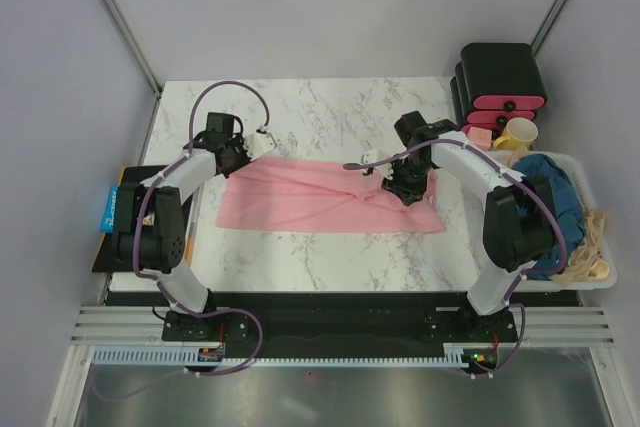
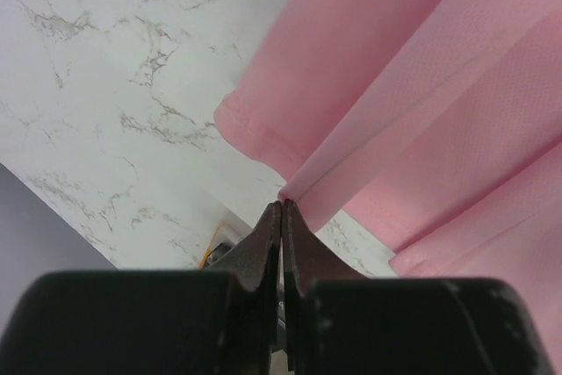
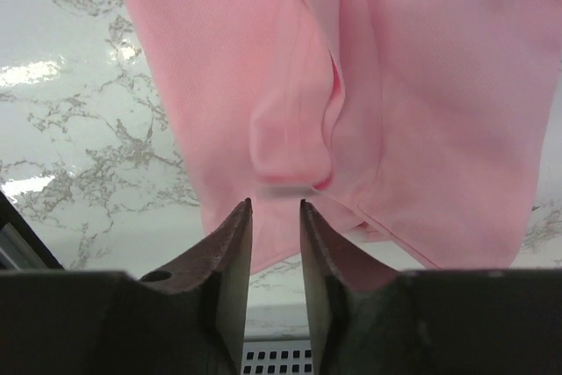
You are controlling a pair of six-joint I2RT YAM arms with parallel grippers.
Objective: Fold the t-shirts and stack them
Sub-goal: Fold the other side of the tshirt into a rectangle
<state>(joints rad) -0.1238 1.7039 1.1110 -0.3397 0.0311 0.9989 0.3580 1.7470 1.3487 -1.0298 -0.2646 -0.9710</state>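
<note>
Where the near strip of the tabletop (image 1: pixel 300 262) lay bare, the pink t-shirt (image 1: pixel 320 205) began just beyond it. It lay as a long flat band across the middle, and it was creased and bunched toward its right end.

The right hand (image 1: pixel 405 187) stood over that bunched end. In the right wrist view the hand (image 3: pixel 275 206) was slightly spread. No cloth showed in the gap, and a rolled fold of the shirt (image 3: pixel 395 85) lay just past the tips.

Farther back, at the band's far left corner, the left hand (image 1: pixel 250 147) was pressed together. The left wrist view showed the hand (image 2: pixel 282 208) pinching a doubled edge of the shirt (image 2: pixel 421 85).

The step in hand was judged to be a fold of the pink shirt, with only one corner secured.

1. Seat the right hand on the matching edge, taking both layers, before any lift.
2. Raise both hands evenly, keeping the band taut.
3. Lay the edge down without dragging.

The teal-blue t-shirt (image 1: pixel 555 197) lay heaped in the white bin (image 1: pixel 590 282) at the right, well apart and not yet folded. Beyond it stood a yellow mug (image 1: pixel 517 133) and the black boxes (image 1: pixel 500 72).
</note>
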